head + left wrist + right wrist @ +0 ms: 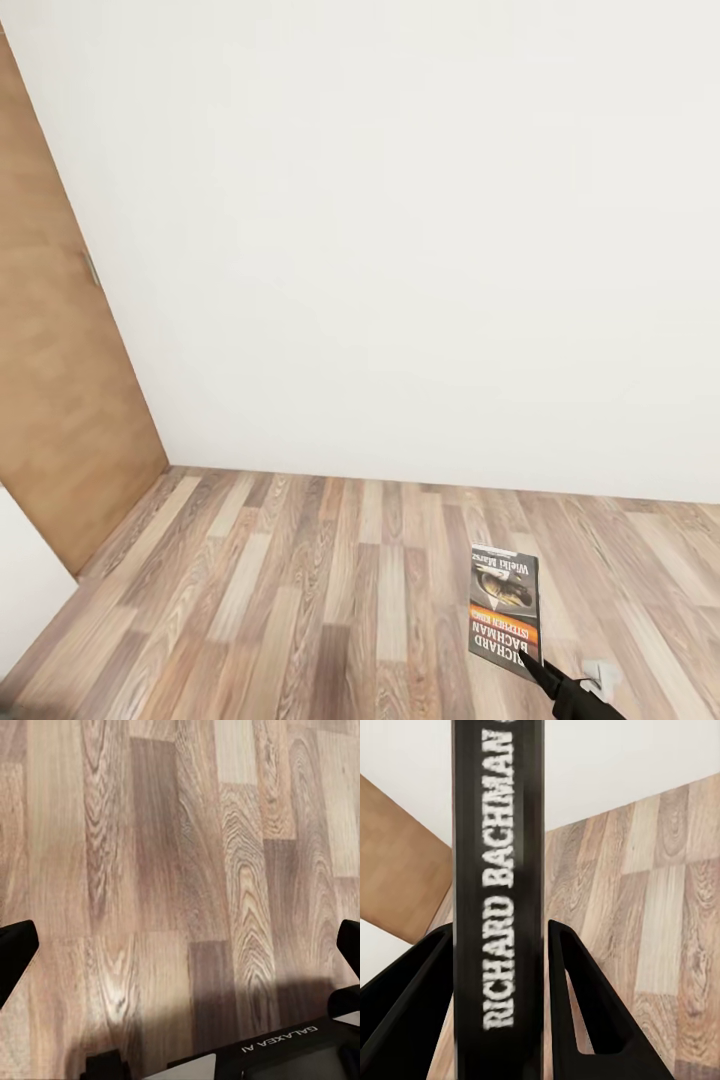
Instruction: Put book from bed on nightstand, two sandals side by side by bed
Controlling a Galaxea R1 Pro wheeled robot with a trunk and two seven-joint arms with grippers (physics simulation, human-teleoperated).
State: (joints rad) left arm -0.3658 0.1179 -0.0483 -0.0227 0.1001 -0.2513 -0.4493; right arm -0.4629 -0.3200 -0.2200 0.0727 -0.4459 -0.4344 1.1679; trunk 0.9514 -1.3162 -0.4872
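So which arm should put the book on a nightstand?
Right. Its claw is shut on the book, spine between both fingers. The left claw is open over bare floor.

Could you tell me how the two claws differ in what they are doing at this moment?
The right claw is shut on the book, its fingers pressing the black spine and holding the book upright above the floor. The left claw is open and holds nothing, its black fingertips set wide apart. Both are black and hang over the same wood-plank floor.
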